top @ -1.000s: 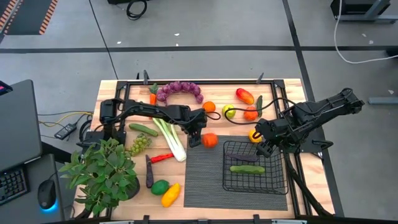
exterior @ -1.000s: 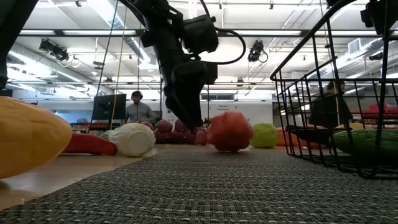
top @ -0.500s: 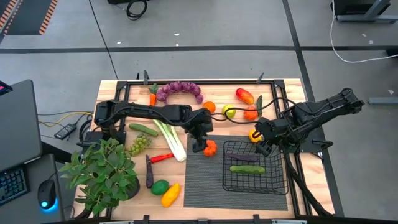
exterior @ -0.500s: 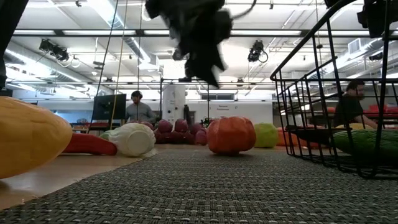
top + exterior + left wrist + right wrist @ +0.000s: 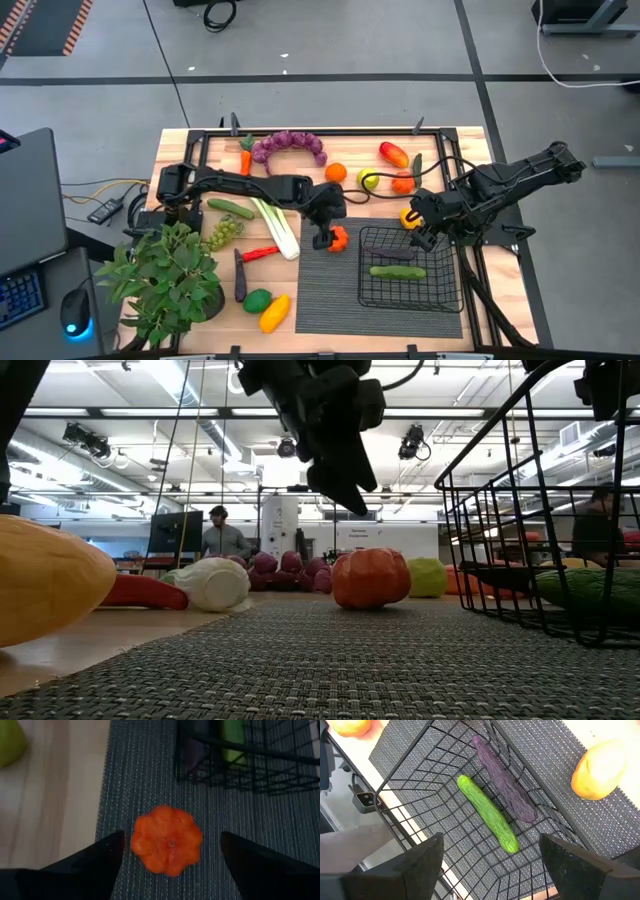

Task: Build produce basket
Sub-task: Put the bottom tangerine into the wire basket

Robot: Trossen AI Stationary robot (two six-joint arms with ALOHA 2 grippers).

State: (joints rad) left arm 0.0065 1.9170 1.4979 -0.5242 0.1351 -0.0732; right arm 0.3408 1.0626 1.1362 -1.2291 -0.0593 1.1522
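A black wire basket (image 5: 410, 268) stands on a dark ribbed mat (image 5: 330, 290) on a wooden table (image 5: 180, 150), its long side running left to right in the overhead view. Inside lie a green cucumber (image 5: 487, 813) and a purple eggplant (image 5: 503, 787), side by side and roughly parallel, their long axes along the basket's length.

The left gripper (image 5: 325, 238) hangs above an orange ribbed tomato (image 5: 166, 839), which sits on the mat's corner just left of the basket, stem dimple facing up. The gripper's fingers (image 5: 90, 865) are spread wide on either side of the tomato and are not touching it; from table height the gripper is clearly raised above it.

The right gripper (image 5: 428, 235) hovers over the basket's far rim, fingers spread and holding nothing, with a yellow fruit (image 5: 600, 767) just outside the basket.
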